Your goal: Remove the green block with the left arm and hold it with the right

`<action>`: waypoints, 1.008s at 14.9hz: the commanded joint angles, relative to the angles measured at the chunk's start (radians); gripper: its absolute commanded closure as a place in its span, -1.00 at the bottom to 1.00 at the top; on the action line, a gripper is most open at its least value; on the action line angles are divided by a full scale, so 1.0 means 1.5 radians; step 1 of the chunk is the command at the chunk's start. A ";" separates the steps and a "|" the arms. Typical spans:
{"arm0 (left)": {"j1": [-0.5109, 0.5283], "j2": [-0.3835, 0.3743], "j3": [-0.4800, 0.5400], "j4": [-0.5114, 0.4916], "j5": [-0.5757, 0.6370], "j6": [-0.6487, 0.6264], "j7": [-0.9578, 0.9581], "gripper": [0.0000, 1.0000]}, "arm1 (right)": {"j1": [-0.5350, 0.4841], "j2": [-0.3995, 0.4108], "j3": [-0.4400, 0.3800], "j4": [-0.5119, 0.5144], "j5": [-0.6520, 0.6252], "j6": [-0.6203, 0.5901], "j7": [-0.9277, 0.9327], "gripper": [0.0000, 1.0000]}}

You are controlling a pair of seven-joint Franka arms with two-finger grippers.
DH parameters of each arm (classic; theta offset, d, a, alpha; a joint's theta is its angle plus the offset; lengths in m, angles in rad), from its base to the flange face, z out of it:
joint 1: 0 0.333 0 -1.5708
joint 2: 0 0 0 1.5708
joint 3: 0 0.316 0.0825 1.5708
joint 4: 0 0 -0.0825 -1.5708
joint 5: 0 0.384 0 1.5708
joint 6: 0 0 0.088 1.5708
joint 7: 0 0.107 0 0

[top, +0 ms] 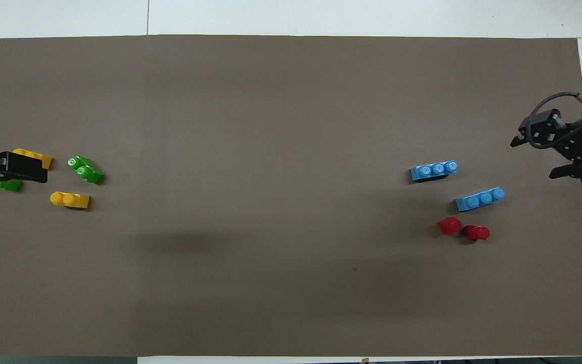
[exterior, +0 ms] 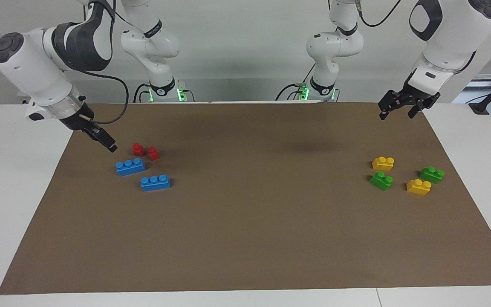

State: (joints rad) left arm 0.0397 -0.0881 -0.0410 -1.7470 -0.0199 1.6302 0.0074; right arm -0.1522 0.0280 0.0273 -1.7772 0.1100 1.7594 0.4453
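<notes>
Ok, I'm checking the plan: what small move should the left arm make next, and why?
Probably lower the left hand onto the green block at the left arm's end of the table. That hand hangs open in the air, holding nothing, and from above it already overlaps this block. The right hand is moving high above the table.

Both robot arms are white and round, with dark grey bands at the joints. The right arm [exterior: 36, 76] has a shiny clear ring at its wrist and a thin black cable looping beside it. The left arm [exterior: 446, 42] has a black cable near its top. Each arm ends in black metal. Small green lights glow at both bases.
</notes>
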 commanded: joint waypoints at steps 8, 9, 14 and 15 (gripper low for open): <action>-0.006 -0.008 0.006 0.002 -0.008 -0.004 0.006 -1.00 | -0.001 -0.071 0.012 0.035 -0.072 -0.087 -0.268 -1.00; -0.006 -0.007 0.007 0.002 -0.008 -0.004 0.006 -1.00 | -0.001 -0.073 0.013 0.045 -0.075 -0.101 -0.287 -1.00; -0.007 -0.008 0.006 0.002 -0.007 -0.005 0.007 -1.00 | 0.000 -0.077 0.015 0.065 -0.089 -0.132 -0.374 -1.00; -0.007 -0.008 0.006 0.002 -0.007 -0.005 0.006 -1.00 | 0.000 -0.077 0.021 0.075 -0.089 -0.138 -0.379 -1.00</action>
State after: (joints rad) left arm 0.0395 -0.0891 -0.0415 -1.7468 -0.0200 1.6302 0.0074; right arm -0.1498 -0.0904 0.0429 -1.6940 0.0047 1.5842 -0.0810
